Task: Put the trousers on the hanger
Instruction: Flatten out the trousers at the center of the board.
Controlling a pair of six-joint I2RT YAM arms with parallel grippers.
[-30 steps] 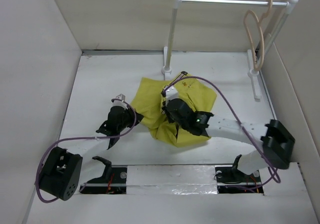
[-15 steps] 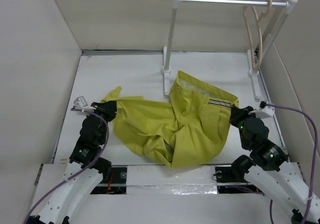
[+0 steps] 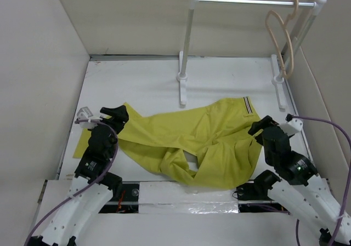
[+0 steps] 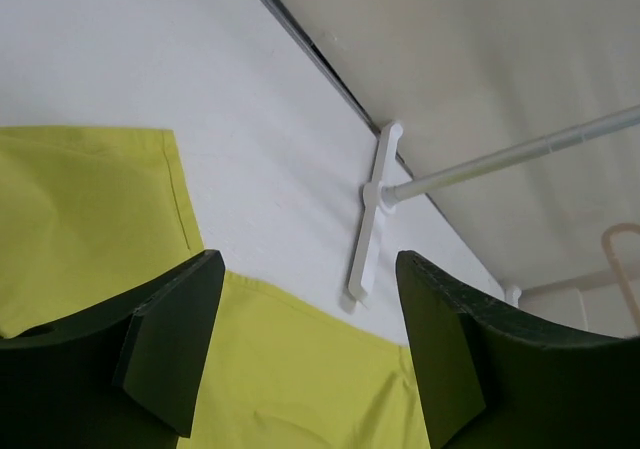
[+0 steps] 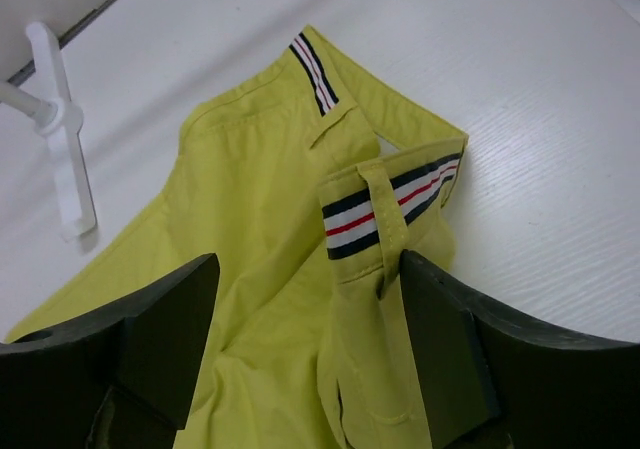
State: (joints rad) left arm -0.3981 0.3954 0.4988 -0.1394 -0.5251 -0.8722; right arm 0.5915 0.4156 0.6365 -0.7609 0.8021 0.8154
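Note:
The mustard-yellow trousers [image 3: 186, 142] lie spread across the table, legs to the left and the striped waistband [image 3: 249, 104] to the right. My left gripper [image 3: 116, 114] is open over the leg end; in the left wrist view its fingers [image 4: 170, 339] stand wide apart above the yellow cloth [image 4: 290, 379]. My right gripper [image 3: 258, 127] is open at the waist end. Between its fingers [image 5: 160, 339] lies the folded waistband [image 5: 385, 209], and a belt loop touches the right finger. The pale wooden hanger [image 3: 292, 51] hangs at the right end of the rack rail.
The white rail rack [image 3: 247, 1] stands at the back, with its left post [image 3: 186, 49] and foot [image 4: 365, 219] just behind the trousers. Beige walls close in the table on the left, back and right. Both arm bases sit at the near edge.
From a bunched heap in the middle, the arms drew the trousers out sideways. Since half a second ago both grippers have opened and let go, and the cloth lies flatter and wider.

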